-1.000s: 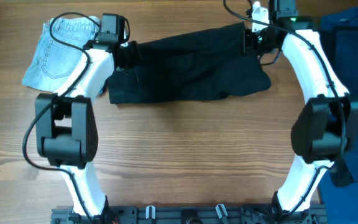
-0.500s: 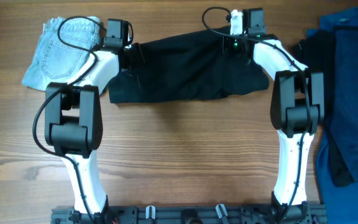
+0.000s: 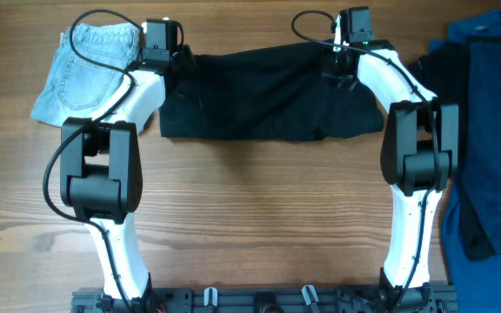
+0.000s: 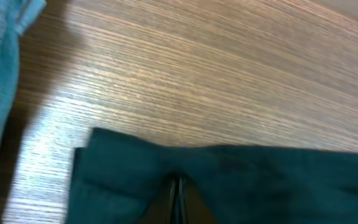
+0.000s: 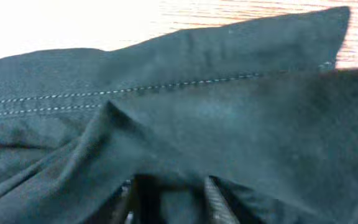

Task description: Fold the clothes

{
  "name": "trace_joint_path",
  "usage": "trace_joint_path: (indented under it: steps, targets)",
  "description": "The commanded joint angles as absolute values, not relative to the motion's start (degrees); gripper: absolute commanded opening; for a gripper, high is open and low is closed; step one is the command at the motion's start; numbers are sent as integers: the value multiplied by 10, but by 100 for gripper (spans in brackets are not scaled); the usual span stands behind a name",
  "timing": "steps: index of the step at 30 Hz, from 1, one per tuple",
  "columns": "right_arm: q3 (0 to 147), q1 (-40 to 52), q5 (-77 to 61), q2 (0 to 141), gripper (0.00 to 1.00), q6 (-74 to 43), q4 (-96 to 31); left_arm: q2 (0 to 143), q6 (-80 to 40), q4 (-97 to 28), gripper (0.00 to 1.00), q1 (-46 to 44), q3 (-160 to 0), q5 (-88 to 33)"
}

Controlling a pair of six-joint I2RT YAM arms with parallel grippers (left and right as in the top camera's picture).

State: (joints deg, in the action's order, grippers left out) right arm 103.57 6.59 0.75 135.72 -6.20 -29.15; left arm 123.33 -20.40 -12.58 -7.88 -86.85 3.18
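Folded denim shorts [image 3: 85, 74] lie at the far left corner of the wooden counter [image 3: 259, 217], back pocket up. Just beside them, the left gripper [image 4: 178, 190] sits at the left end of a black garment [image 3: 268, 96]. Its fingers are pressed almost together on a small ridge of the black cloth, which tents up toward them in the left wrist view. The garment's left edge shows there as a doubled, folded layer on bare wood.

The black garment stretches lengthwise along the far edge of the counter, between the two arms, lying mostly flat with a few creases.

The right gripper [image 5: 169, 193] is at the garment's far right part. Its fingers are partly open at the cloth, and wrinkles run toward them beneath a pale stitched seam.

A pile of blue clothes [image 3: 498, 122] lies along the right edge, with a darker piece at its left side.
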Motion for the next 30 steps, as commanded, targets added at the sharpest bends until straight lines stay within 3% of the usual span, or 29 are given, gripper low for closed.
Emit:
trace_joint_path:
  steps: [1, 4, 7, 11, 14, 18, 23, 27, 29, 30]
  targets:
    - [1023, 46, 60, 1374, 52, -60, -309, 1282, -197, -100, 4, -70, -869, 61]
    - [1026, 46, 19, 1372, 67, -30, -308, 1313, -188, -63, 4, -69, -869, 61]
    - [1047, 46, -32, 1327, 80, -17, -325, 1245, -182, -56, 4, -69, -900, 61]
    - [1047, 46, -85, 1176, 81, -34, -447, 1100, -182, -81, 4, -83, -910, -5]
    - [1047, 46, -143, 1102, 4, -34, -601, 1076, -182, -170, 6, -103, -910, -97]
    - [987, 46, -156, 1103, 4, -46, -699, 1161, -183, -249, 7, -112, -910, -101]
    - [839, 35, -91, 1103, 4, -67, -584, 1248, -182, -296, 4, -112, -910, -101]
    - [845, 0, -80, 1101, 4, -55, -538, 1253, -182, -307, 4, -112, -910, -100]
    - [885, -38, -77, 1101, 16, -38, -575, 1253, -182, -315, 5, -112, -910, -100]
    - [893, -60, -77, 1101, 43, -18, -588, 1253, -182, -320, 5, -112, -910, -100]
